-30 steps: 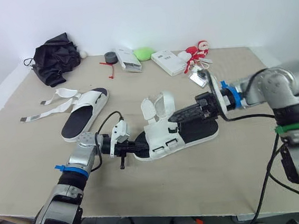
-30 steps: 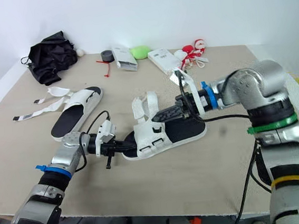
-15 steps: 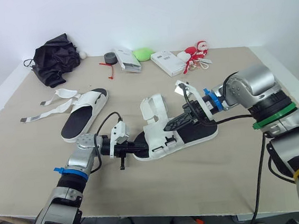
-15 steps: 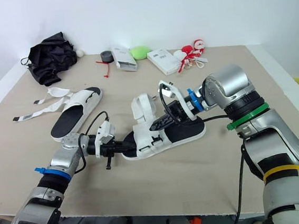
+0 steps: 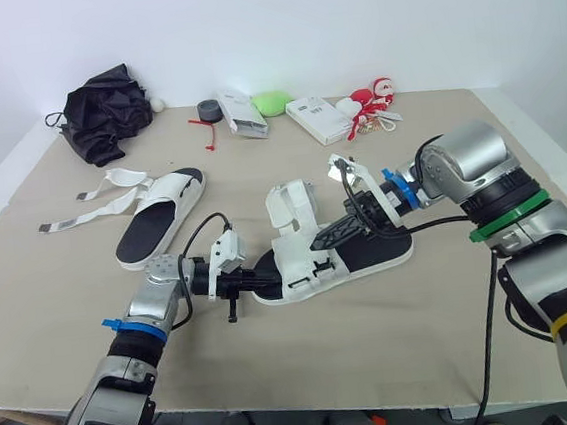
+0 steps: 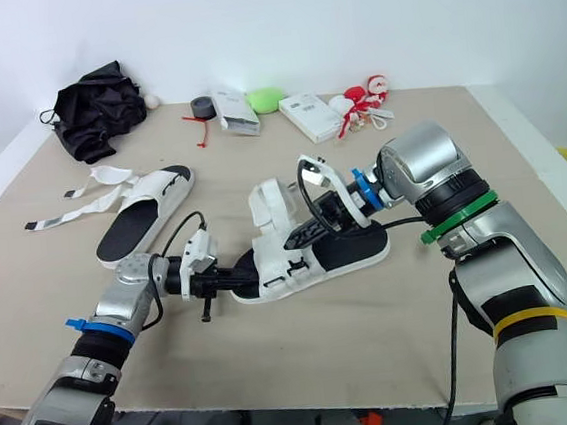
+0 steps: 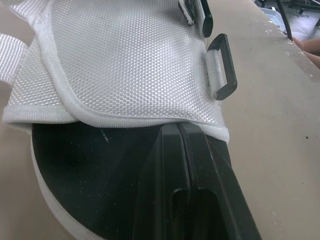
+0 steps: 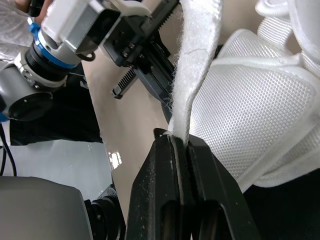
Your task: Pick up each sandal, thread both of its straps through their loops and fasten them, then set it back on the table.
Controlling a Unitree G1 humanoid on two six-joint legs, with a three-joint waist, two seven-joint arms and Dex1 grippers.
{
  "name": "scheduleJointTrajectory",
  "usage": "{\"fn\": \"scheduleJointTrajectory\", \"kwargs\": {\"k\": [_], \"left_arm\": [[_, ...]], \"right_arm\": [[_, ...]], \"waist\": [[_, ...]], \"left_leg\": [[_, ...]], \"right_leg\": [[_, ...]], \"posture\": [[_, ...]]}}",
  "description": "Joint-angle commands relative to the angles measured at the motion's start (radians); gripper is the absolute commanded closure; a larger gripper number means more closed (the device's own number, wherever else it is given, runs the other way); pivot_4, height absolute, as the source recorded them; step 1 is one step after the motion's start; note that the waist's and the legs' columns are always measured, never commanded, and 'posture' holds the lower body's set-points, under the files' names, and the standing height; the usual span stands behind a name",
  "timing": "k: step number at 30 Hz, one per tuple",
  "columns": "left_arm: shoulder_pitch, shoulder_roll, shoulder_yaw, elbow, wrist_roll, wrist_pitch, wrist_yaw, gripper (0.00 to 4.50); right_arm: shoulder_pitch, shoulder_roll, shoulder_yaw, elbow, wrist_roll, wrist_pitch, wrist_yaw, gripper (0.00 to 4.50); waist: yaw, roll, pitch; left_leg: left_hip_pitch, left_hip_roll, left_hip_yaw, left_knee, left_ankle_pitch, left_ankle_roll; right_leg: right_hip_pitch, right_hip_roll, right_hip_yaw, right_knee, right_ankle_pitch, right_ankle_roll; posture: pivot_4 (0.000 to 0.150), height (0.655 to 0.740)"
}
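Sandal 1 (image 5: 340, 253) lies on the table (image 5: 377, 349) between the 2 tools. Right tool (image 8: 176, 138) is clamped on a white strap (image 8: 196, 60) that rises from its fingertips, just beside the mesh upper (image 8: 250, 115). Left tool (image 5: 257, 272) has its fingers pressed together, tip resting on the black footbed (image 7: 85, 170) at the toe end, under the mesh upper. Sandal 2 (image 5: 158, 214) lies beyond the left tool, straps loose.

black cloth (image 5: 105, 111), grey tape roll (image 5: 209, 109), green lump (image 5: 273, 101), red doll (image 5: 373, 98)
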Motion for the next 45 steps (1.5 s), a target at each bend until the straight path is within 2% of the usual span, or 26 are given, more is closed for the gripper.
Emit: {"fn": "scheduleJointTrajectory", "kwargs": {"k": [1,8,15,27,33,40,45], "left_arm": [[0.08,0.022,-0.066,0.092,0.092,0.057,0.035,4.5],[0.089,0.025,-0.066,0.084,0.09,0.062,0.039,4.5],[0.093,0.024,-0.066,0.08,0.089,0.064,0.04,4.5],[0.101,0.026,-0.067,0.073,0.087,0.067,0.046,4.5],[0.101,0.025,-0.068,0.071,0.086,0.068,0.048,4.5],[0.1,0.023,-0.071,0.074,0.087,0.067,0.045,4.5],[0.096,0.021,-0.07,0.078,0.088,0.065,0.046,4.5]], "right_arm": [[-0.002,-0.004,0.025,-0.019,-0.027,-0.007,0.007,4.44],[0.038,-0.038,0.106,-0.096,-0.095,-0.089,0.042,4.44],[0.062,-0.017,0.148,-0.078,-0.149,-0.141,0.062,4.44],[0.013,-0.006,0.003,-0.074,0.013,0.033,0.188,4.44],[0.011,-0.016,-0.026,-0.08,0.041,0.065,0.175,4.44],[-0.018,0.022,-0.085,0.0,0.038,0.081,0.116,4.44],[0.005,0.021,-0.062,-0.003,0.024,0.075,0.087,4.44]], "waist": [[0.0,0.0,0.0],[0.0,0.001,-0.001],[0.0,0.002,-0.002],[0.0,0.003,-0.003],[-0.001,0.003,-0.003],[-0.002,0.003,-0.003],[-0.002,0.003,-0.003]], "left_leg": [[0.0,0.0,0.0,0.0,0.0,0.0],[0.0,0.0,0.0,0.0,0.0,0.0],[-0.001,-0.001,0.0,0.0,0.0,0.0],[0.0,0.0,0.0,-0.001,0.0,0.0],[0.0,0.0,0.0,0.0,0.0,0.0],[0.001,0.0,0.0,0.0,0.0,0.0],[0.001,0.0,0.0,0.0,0.0,0.0]], "right_leg": [[0.0,0.0,0.0,0.0,0.0,0.0],[0.0,0.0,0.0,0.0,-0.001,0.001],[0.001,0.0,0.0,0.0,-0.001,0.001],[0.003,0.001,0.001,0.001,-0.001,0.001],[0.002,0.001,0.001,0.002,-0.001,0.0],[0.002,0.001,0.001,0.003,-0.001,0.0],[0.002,0.001,0.002,0.004,-0.001,0.0]], "posture": [[0.15,0.738],[0.15,0.738],[0.15,0.738],[0.15,0.738],[0.15,0.738],[0.15,0.738],[0.15,0.738]]}}
